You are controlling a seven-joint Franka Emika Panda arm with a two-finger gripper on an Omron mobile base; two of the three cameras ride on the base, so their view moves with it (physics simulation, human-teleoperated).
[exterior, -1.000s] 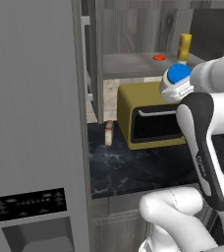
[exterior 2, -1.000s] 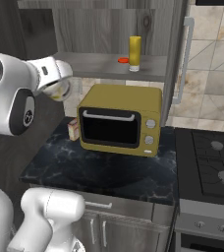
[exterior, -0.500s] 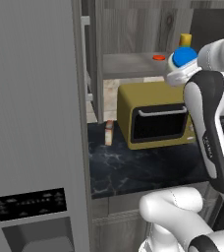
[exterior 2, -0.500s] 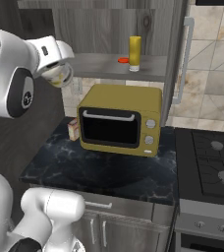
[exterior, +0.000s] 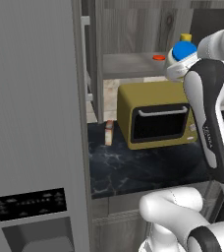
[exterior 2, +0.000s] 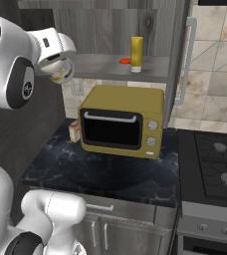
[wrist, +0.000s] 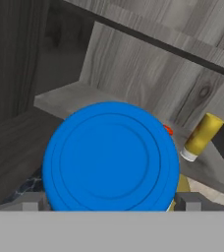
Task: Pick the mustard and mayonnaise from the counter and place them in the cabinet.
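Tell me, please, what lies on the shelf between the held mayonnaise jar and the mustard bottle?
A small red-orange disc on the cabinet shelf, seen in the hand view between the mayonnaise and the mustard.

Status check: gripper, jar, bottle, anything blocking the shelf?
Gripper closed on white blue-lidded mayonnaise jar, raised near grey cabinet shelf. Slim yellow mustard bottle upright on shelf beside small red-orange disc. Nothing blocking.

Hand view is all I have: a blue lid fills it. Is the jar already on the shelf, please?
Observer: No. In the right base view the mayonnaise hangs in the gripper, left of the cabinet shelf, not resting on it.
Operator: Where is the mustard?
Observer: The mustard stands upright on the shelf, beside a red-orange disc.
Operator: What is below the shelf?
Observer: An olive-yellow toaster oven on the counter, with a small tan box beside it.
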